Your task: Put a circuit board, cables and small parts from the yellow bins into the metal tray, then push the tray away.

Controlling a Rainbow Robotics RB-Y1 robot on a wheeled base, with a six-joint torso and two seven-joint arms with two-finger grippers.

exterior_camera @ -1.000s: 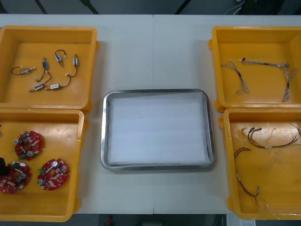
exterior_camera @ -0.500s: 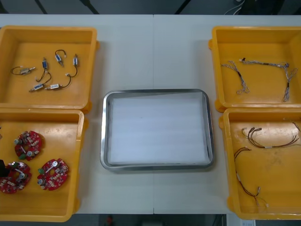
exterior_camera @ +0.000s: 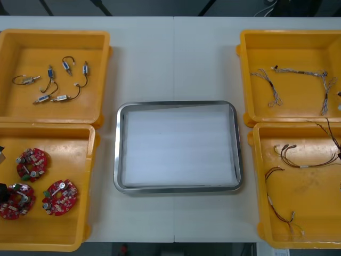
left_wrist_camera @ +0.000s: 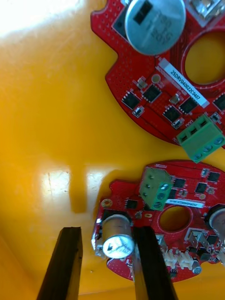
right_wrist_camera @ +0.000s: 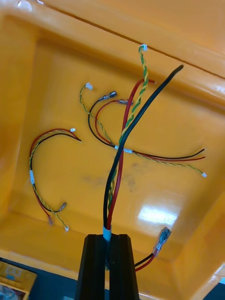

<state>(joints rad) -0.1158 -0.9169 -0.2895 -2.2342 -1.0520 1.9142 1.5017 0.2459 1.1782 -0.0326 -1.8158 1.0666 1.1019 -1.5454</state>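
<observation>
My left gripper (left_wrist_camera: pixel 105 229) is down in the near left yellow bin (exterior_camera: pixel 88 176), its black tip at the edge of the front view (exterior_camera: pixel 2 191). Its fingers (left_wrist_camera: pixel 65 262) stand either side of the rim of a round red circuit board (left_wrist_camera: pixel 131 204), astride a silver can. A narrow gap shows at one finger, so the gripper is open. That board (exterior_camera: pixel 16 201) lies flat. My right gripper (right_wrist_camera: pixel 107 236) is shut on a black, red and yellow cable (right_wrist_camera: pixel 123 136), which hangs lifted over the near right bin (exterior_camera: pixel 256 181) at the front view's right edge (exterior_camera: pixel 327 130).
The metal tray (exterior_camera: pixel 117 149), white inside, lies between the bins. Two more boards (exterior_camera: pixel 31 164) (exterior_camera: pixel 58 196) share the near left bin. Small metal parts (exterior_camera: pixel 50 82) lie in the far left bin, twisted cables (exterior_camera: pixel 298 72) in the far right one. More red and yellow cables (exterior_camera: pixel 303 160) lie below the held one.
A cable has risen at the right edge over the near right bin. The left gripper's tip stays beside the boards, which have not moved.
</observation>
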